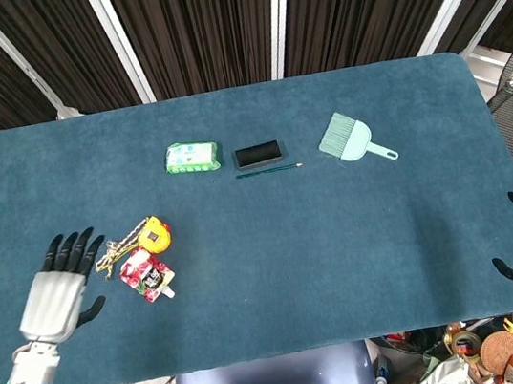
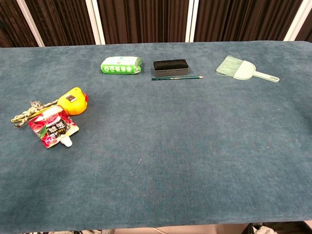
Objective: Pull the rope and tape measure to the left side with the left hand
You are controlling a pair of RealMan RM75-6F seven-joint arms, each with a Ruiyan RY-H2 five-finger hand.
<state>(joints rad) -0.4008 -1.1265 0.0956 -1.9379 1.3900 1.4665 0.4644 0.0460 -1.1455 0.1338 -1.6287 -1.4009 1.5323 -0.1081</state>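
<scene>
Rope [image 1: 116, 253] looks floppy and light, so that wide-spread, empty left hand [image 1: 57, 293] should probably pinch its near-left end, tape measure [image 1: 155, 234] trailing.

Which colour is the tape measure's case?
Yellow-orange; the tape measure shows best in the chest view.

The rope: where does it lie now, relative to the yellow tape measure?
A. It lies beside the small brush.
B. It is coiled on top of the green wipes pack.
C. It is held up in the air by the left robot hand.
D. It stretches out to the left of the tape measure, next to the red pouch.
D: the rope runs leftward from the tape measure along the red pouch, flat on the table, while the left robot hand holds nothing.
</scene>
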